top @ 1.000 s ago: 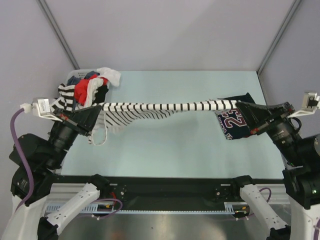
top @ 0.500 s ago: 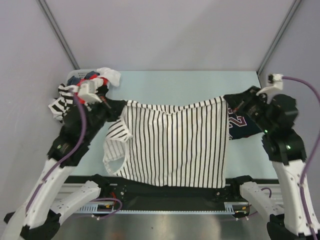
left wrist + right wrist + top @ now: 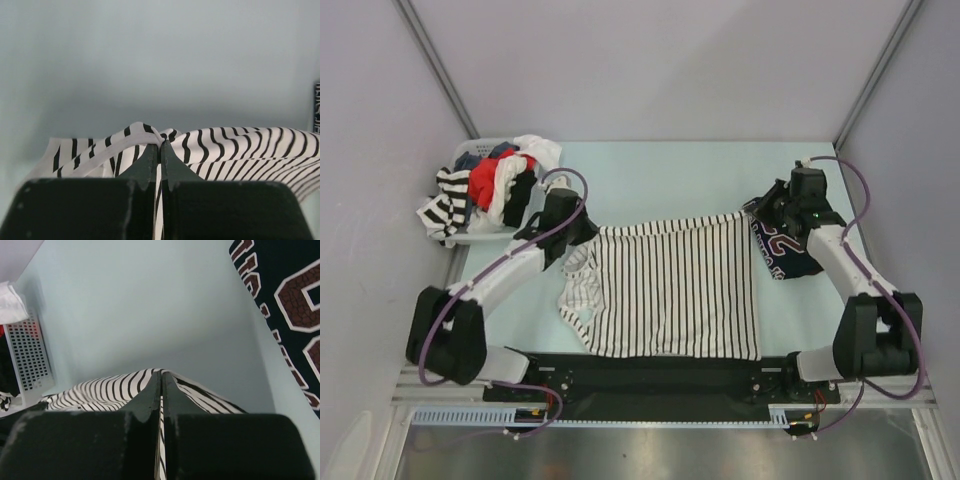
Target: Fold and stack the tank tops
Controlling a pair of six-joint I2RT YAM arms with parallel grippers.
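Overhead view facing down on table (image 3: 660, 180), both wrist views close, sharing striped top (image 3: 680, 290)

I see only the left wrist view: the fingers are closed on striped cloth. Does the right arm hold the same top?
Observer: Yes. The right fingers are shut on the far right corner of the striped tank top.
Operator: Does it lie flat?
Observer: No. It is held up by its far edge between the arms, with its left side bunched.
Operator: Where is the other top?
Observer: The navy jersey lies on the right, beside the striped top and partly under the right arm.
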